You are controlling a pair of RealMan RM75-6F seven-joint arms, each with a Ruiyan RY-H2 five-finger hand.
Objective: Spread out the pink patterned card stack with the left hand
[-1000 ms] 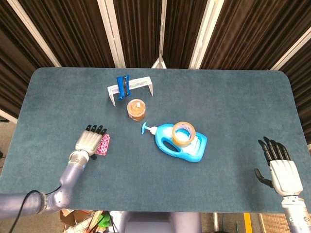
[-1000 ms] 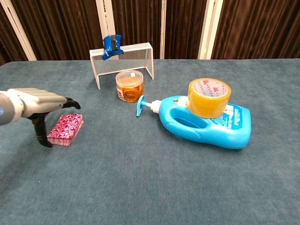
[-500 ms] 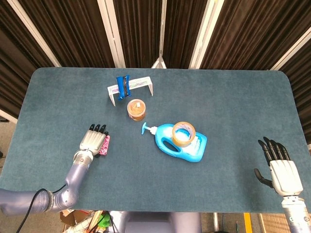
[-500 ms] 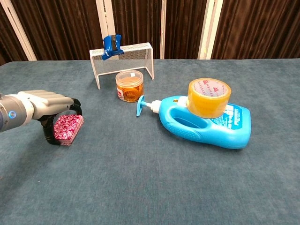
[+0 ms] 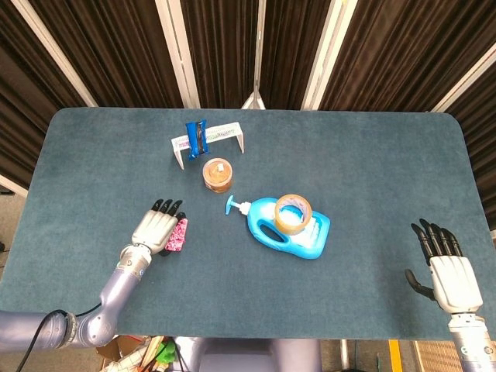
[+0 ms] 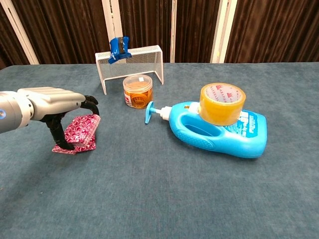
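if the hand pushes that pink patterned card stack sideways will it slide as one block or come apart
Probably come apart. In the chest view the pink patterned card stack already looks sheared, its upper cards leaning toward the left hand fingertips while the bottom ones lie flat. The table looks like felt-like cloth, so the bottom cards likely drag. Loose cards are light, so gentle pressure should fan them.

Left hand [image 6: 47, 102] reaches in from the left edge of the chest view, palm down, dark fingers [image 6: 91, 102] curled downward, thumb pointing down to the desk. Right hand [image 5: 448, 267] sits lower right in the head view, fingers spread, holding nothing.
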